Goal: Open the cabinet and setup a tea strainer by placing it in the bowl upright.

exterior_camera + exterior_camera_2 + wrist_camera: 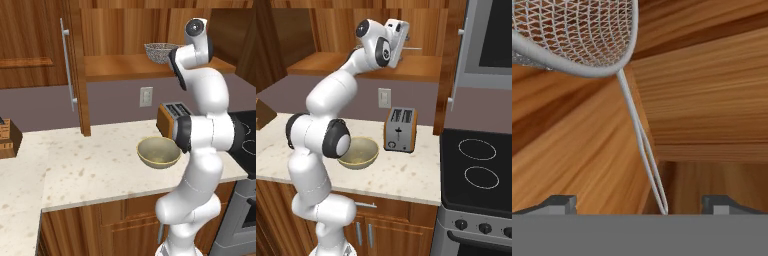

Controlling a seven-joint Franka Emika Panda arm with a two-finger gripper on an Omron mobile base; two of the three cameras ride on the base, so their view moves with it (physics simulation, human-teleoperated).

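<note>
Strainer handle (643, 150) between spread, empty gripper (639, 204) tips, mesh at 11 o'clock. Thin wire; could slip on closing, knocking strainer (161, 51) off shelf (120, 66).

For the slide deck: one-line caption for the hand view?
Open gripper lined up on the tea strainer handle inside the opened cabinet.

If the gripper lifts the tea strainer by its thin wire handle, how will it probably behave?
The tea strainer looks like open mesh, so probably light. Its wire handle is thin and smooth, so it may slip or swing in the open gripper. Its rounded basket could tip when set down.
</note>
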